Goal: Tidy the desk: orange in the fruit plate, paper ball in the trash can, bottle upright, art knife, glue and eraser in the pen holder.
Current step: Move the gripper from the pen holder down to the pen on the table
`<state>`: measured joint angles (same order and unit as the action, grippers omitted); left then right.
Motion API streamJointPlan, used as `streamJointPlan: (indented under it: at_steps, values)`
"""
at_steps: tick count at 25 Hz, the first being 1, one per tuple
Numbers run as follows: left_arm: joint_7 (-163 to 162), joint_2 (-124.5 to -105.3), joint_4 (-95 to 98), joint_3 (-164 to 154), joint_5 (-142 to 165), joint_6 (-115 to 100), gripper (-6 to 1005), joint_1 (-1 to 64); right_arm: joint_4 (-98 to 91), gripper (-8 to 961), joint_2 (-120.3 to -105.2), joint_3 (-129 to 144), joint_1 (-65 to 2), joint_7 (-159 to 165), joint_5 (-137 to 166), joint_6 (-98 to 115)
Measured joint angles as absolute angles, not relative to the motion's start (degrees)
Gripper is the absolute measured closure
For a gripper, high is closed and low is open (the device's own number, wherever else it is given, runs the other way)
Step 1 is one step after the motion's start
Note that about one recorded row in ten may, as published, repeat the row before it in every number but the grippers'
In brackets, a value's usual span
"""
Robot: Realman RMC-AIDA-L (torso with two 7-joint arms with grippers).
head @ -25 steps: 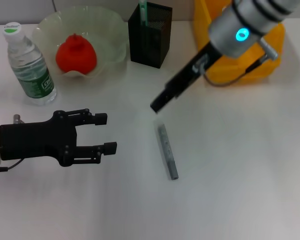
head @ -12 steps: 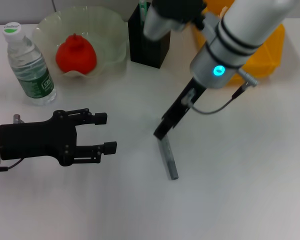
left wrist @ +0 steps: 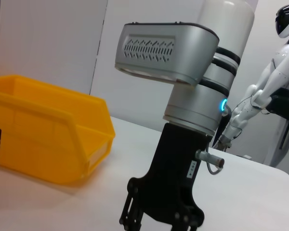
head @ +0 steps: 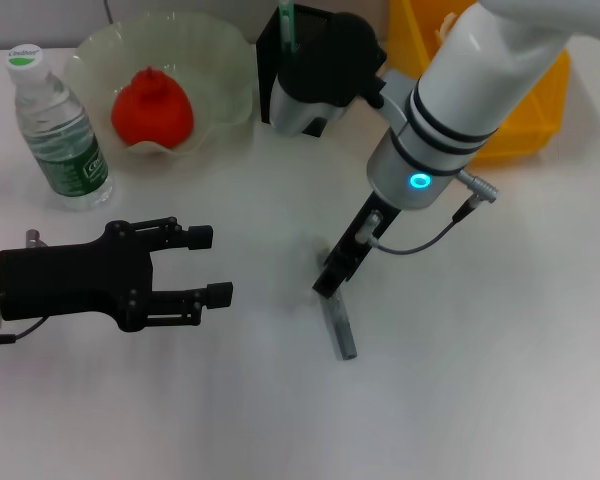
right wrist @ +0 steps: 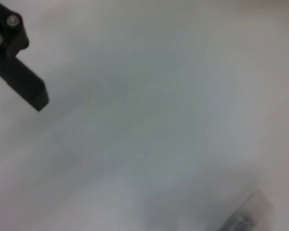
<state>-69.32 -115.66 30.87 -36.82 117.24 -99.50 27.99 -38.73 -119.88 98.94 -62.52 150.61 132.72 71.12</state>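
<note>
On a white desk [head: 500, 340], the right arm's black gripper [head: 332, 275] reaches down onto the far end of a flat-lying slim grey metal art knife [head: 339, 331], jaw state unclear, while the left arm's black gripper [head: 212, 266] hovers open well apart.

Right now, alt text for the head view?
The right end effector reaches down at the upper end of a grey art knife lying on the white desk. The left end effector waits open, left of it.

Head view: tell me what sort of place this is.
Probably a robotics lab staged as a desk: a white table with a pen holder and a water bottle, and a humanoid robot standing behind.
</note>
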Motion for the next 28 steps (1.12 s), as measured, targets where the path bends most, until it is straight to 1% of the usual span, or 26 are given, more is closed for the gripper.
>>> streamJointPlan:
  at_steps: [23, 28]
  values:
    - [-69.17, -115.75, 30.76, -36.83, 117.24, -99.74, 207, 27.87, -37.61, 381, -119.88, 101.95, -62.52, 151.19, 131.28, 69.12]
    - [-69.10, -115.75, 30.79, -36.83, 117.21, -99.76, 207, 28.00, -37.61, 554, -119.88, 101.95, -62.70, 151.43, 131.54, 69.27]
